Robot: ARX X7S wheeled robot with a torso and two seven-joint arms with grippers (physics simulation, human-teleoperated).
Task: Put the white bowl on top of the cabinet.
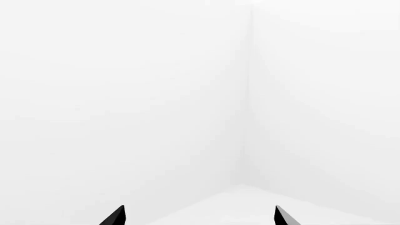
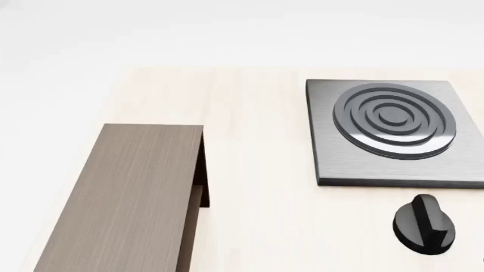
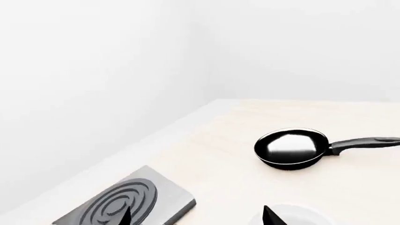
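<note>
The cabinet (image 2: 128, 195) lies lengthwise on the pale worktop (image 2: 257, 170), well apart from the stove plate (image 2: 389, 133), and its flat top is bare, so the receiving surface looks ready and placement has not yet been made. A black knob (image 2: 424, 223) sits on the worktop just beside the stove plate's near edge. Neither arm shows in the head view. The white bowl (image 3: 293, 215) appears only in the right wrist view, as a sliver of pale rim low in frame, near the frying pan (image 3: 292, 148) and to the side of the stove plate away from the wall; it rests on the worktop, not lifted. The right gripper (image 3: 196, 216) has its fingers spread wide and holds nothing, one tip close by the bowl's rim, though contact cannot be confirmed. The left gripper (image 1: 198, 216) likewise has its fingers wide apart and empty, facing a blank wall corner, apparently parked clear of the work
</note>
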